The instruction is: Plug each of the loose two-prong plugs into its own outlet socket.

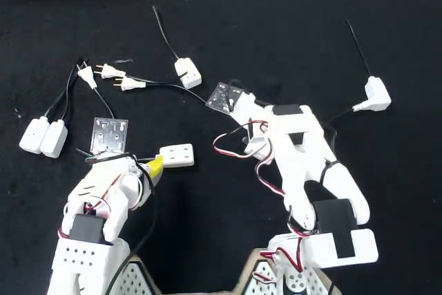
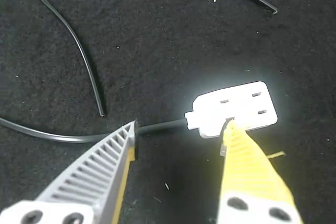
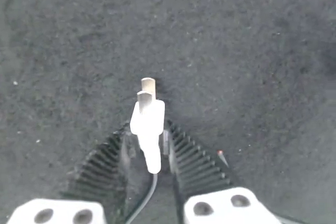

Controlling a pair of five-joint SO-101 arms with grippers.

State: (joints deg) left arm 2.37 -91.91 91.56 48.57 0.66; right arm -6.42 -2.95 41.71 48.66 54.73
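Plug (image 3: 147, 121), smooth white with two flat prongs, is pinched at lower centre in my ribbed right gripper (image 3: 147, 132). My left gripper (image 2: 179, 125) is spread beside the flat rectangular socket (image 2: 233, 109).

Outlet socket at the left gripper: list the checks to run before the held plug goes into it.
1. Right gripper shut on plug: ok.
2. Prongs clear beyond the fingertips: ok.
3. Outlet socket slots facing up: ok.
4. Left gripper clamping the socket: not ok; open, yellow finger at its edge, grey finger apart.
5. Plug lined up over the socket: not ok; high view shows them apart.
6. Cable slack behind the plug: cannot tell.
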